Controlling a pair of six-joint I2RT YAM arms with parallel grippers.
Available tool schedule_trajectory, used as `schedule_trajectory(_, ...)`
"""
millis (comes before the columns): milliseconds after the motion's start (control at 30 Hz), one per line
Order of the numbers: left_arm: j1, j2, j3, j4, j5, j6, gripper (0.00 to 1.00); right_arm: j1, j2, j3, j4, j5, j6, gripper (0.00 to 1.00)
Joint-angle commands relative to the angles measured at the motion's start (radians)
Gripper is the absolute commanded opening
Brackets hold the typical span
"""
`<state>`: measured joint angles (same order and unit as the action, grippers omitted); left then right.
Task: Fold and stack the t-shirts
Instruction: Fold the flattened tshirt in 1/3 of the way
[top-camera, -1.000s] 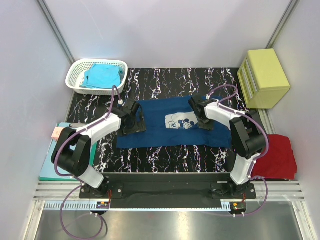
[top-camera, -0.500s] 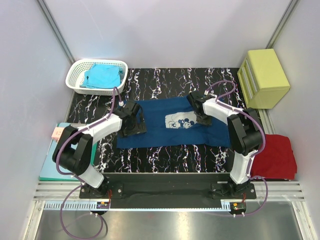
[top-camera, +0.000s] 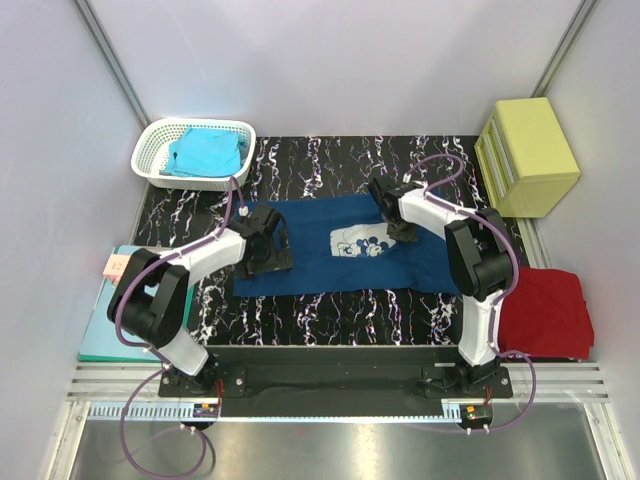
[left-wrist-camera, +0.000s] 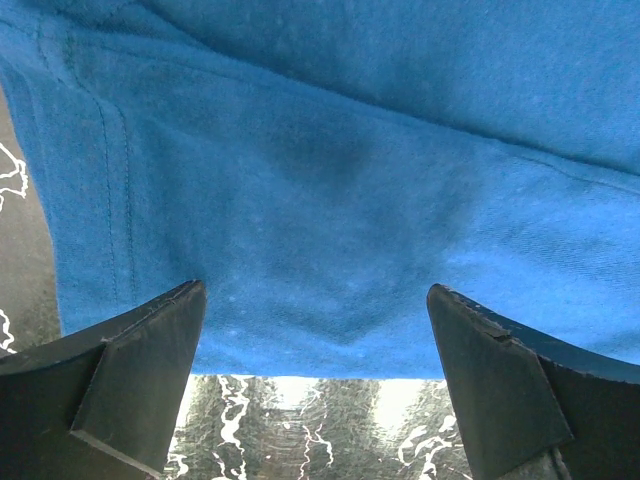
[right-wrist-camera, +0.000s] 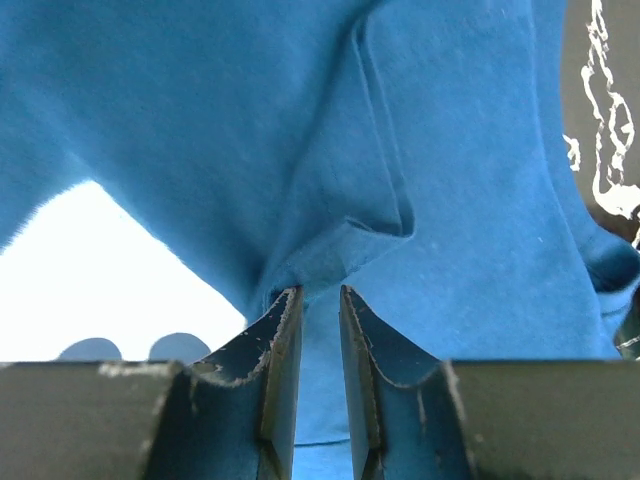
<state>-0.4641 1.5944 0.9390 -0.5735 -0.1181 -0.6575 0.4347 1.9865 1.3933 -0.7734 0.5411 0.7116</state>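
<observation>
A navy blue t-shirt (top-camera: 310, 262) with a pale cartoon-mouse print (top-camera: 358, 243) lies spread on the black marbled table (top-camera: 330, 310). My right gripper (top-camera: 392, 218) sits over the shirt's right part beside the print. In the right wrist view it (right-wrist-camera: 320, 300) is shut on a raised fold of the blue cloth (right-wrist-camera: 345, 245). My left gripper (top-camera: 270, 243) hovers over the shirt's left end. In the left wrist view it (left-wrist-camera: 315, 325) stands wide open above the shirt's edge (left-wrist-camera: 320, 340), with nothing between its fingers.
A white basket (top-camera: 150, 150) at the back left holds a turquoise t-shirt (top-camera: 203, 152). A yellow drawer box (top-camera: 527, 155) stands at the back right. A red t-shirt (top-camera: 548, 315) lies at the right edge, and a teal clipboard (top-camera: 100, 325) at the left edge.
My right gripper has moved left and toward the back, pulling the shirt's right part with it. The left arm has stayed in place.
</observation>
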Motion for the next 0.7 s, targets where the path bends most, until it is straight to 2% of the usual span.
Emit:
schedule_trajectory(0, -0.005, 0.004, -0.016, 0.024, 0.011, 0.015, 0.99, -0.007, 0.021, 0.111, 0.011, 0.036, -0.004, 0.29)
schedule_trajectory(267, -0.007, 0.002, -0.035, 0.024, 0.011, 0.012, 0.99, -0.008, 0.096, 0.255, -0.001, 0.028, -0.024, 0.29)
schedule_trajectory(467, -0.008, -0.004, -0.034, 0.021, 0.009, 0.015, 0.99, -0.007, 0.134, 0.285, -0.004, 0.036, -0.037, 0.31)
schedule_trajectory(533, -0.008, -0.014, -0.031, 0.018, 0.002, 0.019, 0.99, -0.007, 0.086, 0.225, 0.022, 0.062, -0.021, 0.31)
schedule_trajectory(600, -0.008, -0.056, -0.028, 0.02, -0.021, 0.027, 0.99, -0.005, -0.053, 0.156, 0.101, 0.062, -0.026, 0.33)
schedule_trajectory(667, -0.008, -0.091, -0.017, 0.024, -0.063, 0.038, 0.99, -0.004, -0.2, 0.058, 0.152, -0.007, -0.064, 0.36)
